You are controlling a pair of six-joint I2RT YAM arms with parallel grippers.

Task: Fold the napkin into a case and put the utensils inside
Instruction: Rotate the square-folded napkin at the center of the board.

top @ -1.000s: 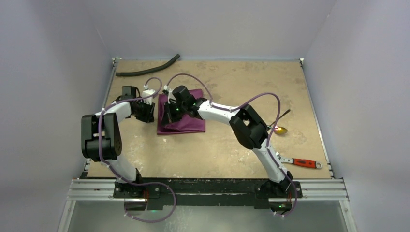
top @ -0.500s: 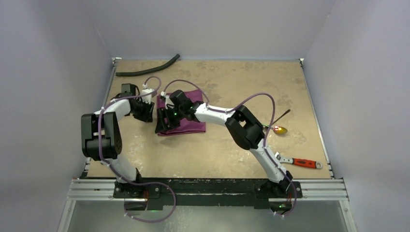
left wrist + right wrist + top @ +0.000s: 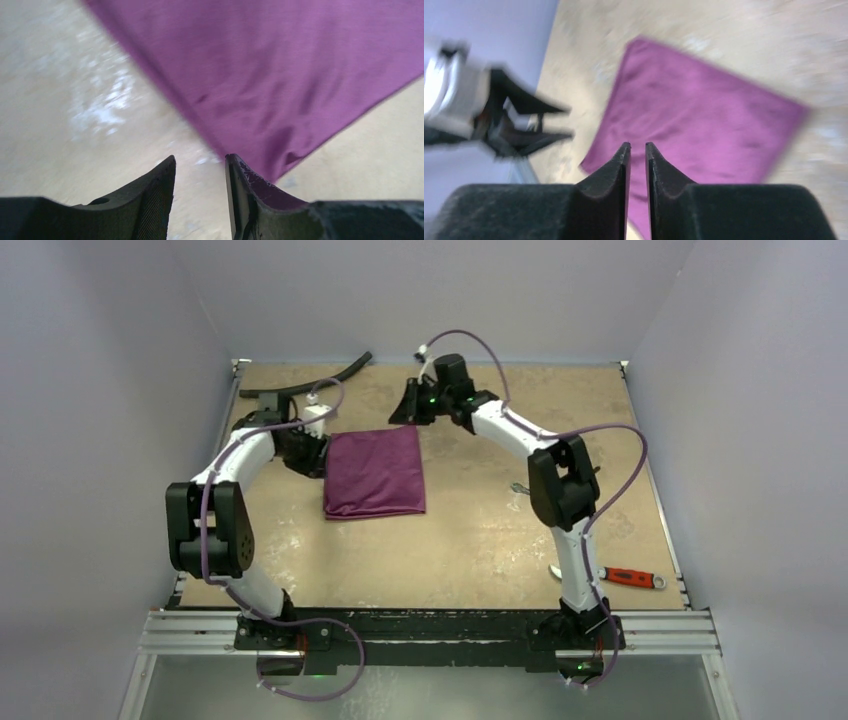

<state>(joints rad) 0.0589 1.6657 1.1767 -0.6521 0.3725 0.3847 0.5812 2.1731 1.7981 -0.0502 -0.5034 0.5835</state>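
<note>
The napkin [image 3: 375, 472] is lying flat on the table [image 3: 470, 550] as a folded rectangle, left of centre, between the two grippers. The left gripper [image 3: 306, 452] is sitting low at its far-left corner, jaws partly parted with only bare table between them (the cloth's corner is lying flat below the fingers, not caught). The right gripper [image 3: 409, 406] is hanging just beyond the far-right corner, clear of the cloth, its jaws parted by a mere slit and gripping nothing. The folding step seems to be in hand: the rectangle is looking too broad for a case yet. Next, a finger needs slipping under an edge to pinch the layers and carry them across squarely. The utensils are only partly showing; the right arm is probably hiding the rest.
</note>
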